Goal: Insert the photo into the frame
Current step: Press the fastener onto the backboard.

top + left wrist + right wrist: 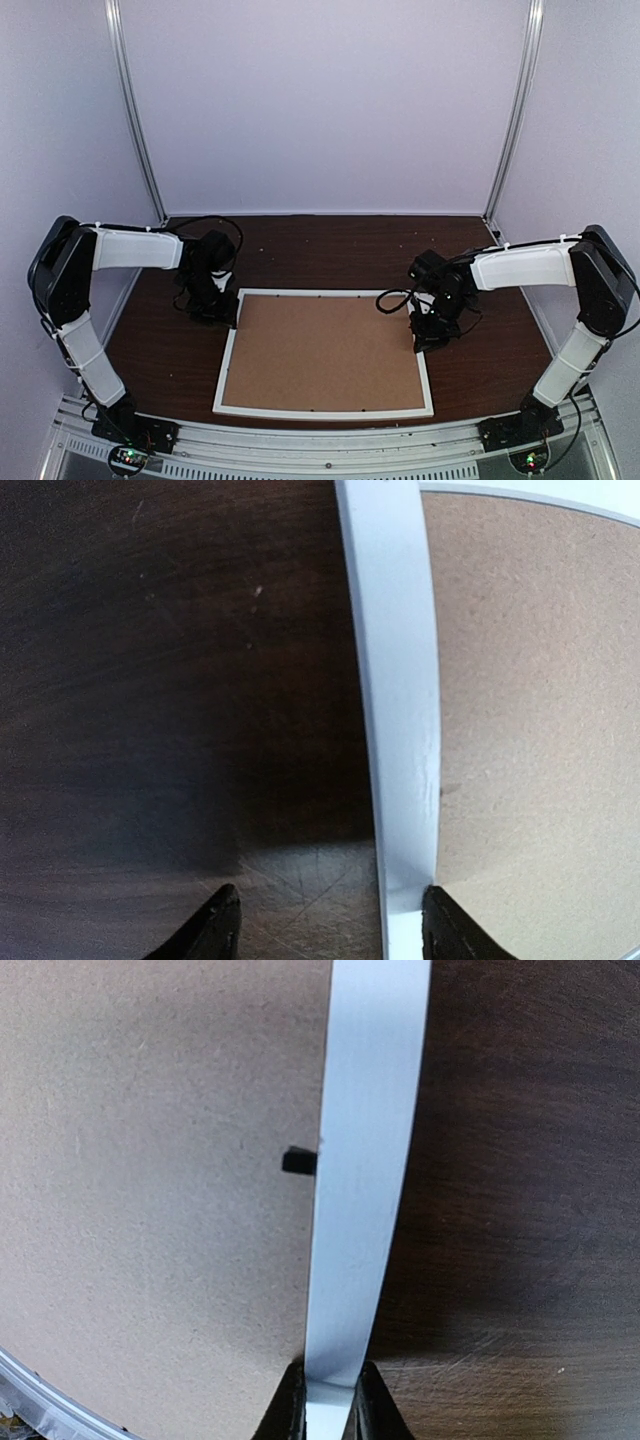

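Right end effector (pixel 328 1388) pinches the frame's (pixel 365 1160) right rail; left end effector (pixel 330 912), wide, straddles the opposite rail and should close squarely.

Frame (pixel 322 411) lies flat on table (pixel 330 245), w/ backing board (pixel 325 350) set inside it. Left fingers (pixel 218 930) straddle frame's left rail near its far corner: rail runs fwd btw them, just beside the right-hand finger, bare table ahead of the other. Right fingers (pixel 288 1408) sit either side of the right rail, touching it; board to their left, table to their right, small tab (pixel 297 1161) ahead at board's edge.
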